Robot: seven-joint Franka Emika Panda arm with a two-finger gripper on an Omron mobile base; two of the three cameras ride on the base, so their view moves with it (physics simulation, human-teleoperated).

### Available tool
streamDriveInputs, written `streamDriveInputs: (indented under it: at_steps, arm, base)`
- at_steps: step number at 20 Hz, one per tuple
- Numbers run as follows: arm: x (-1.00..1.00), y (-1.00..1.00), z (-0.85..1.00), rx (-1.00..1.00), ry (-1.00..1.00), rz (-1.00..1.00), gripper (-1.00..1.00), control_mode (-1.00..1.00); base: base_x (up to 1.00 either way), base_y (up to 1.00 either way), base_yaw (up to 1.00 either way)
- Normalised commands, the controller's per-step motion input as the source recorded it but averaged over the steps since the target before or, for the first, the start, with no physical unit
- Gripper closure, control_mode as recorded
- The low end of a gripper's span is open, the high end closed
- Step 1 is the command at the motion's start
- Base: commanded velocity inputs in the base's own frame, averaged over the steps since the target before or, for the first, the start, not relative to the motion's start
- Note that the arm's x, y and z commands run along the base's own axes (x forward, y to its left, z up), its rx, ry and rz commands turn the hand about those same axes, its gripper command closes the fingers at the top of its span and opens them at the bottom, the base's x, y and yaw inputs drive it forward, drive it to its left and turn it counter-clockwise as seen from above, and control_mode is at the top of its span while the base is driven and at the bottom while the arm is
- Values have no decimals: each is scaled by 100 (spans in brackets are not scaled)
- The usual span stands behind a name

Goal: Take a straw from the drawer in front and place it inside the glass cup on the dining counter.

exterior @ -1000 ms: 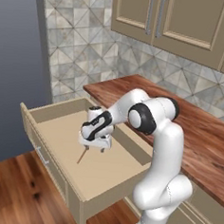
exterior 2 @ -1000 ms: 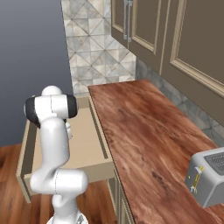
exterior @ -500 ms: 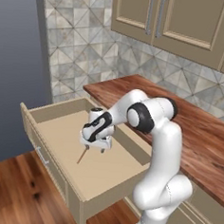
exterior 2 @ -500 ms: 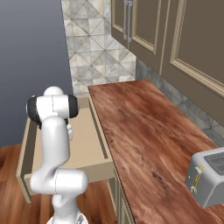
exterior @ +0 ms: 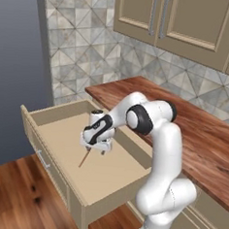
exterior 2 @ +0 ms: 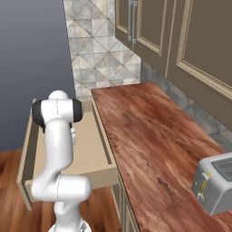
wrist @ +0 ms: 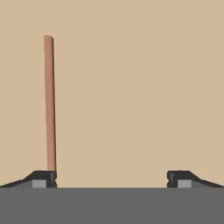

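At the left of the left base view, the open drawer [exterior: 60, 146] holds the straw [exterior: 84, 159] flat on its floor at centre-left. The end effector [exterior: 96, 147] hovers directly above it, fingers spread wide, gripping nothing. At right runs the wooden bench [exterior: 203, 128].

Straw [exterior: 84, 159] end under end effector [exterior: 95, 148]

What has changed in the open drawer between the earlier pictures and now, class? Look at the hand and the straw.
Almost nothing. The hand still hangs open just above the drawer floor, over one end of the straw, perhaps a touch lower than before. Nothing has been grasped or released. The straw lies flat where it was, and the drawer stays pulled out.
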Motion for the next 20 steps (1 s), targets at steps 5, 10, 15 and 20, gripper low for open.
streamDriveInputs:
  at_steps: [5,10,15,20]
  arm:
    - [7,6,-21,0,-1,0,-100,-100]
    - [16,3,-10,0,-2,0,-100,-100]
    - [20,11,-26,0,-1,0,-100,-100]
    - [20,7,-13,0,-4,0,-100,-100]
  base:
    - [0,0,0]
    - [0,0,0]
    - [0,0,0]
    - [0,0,0]
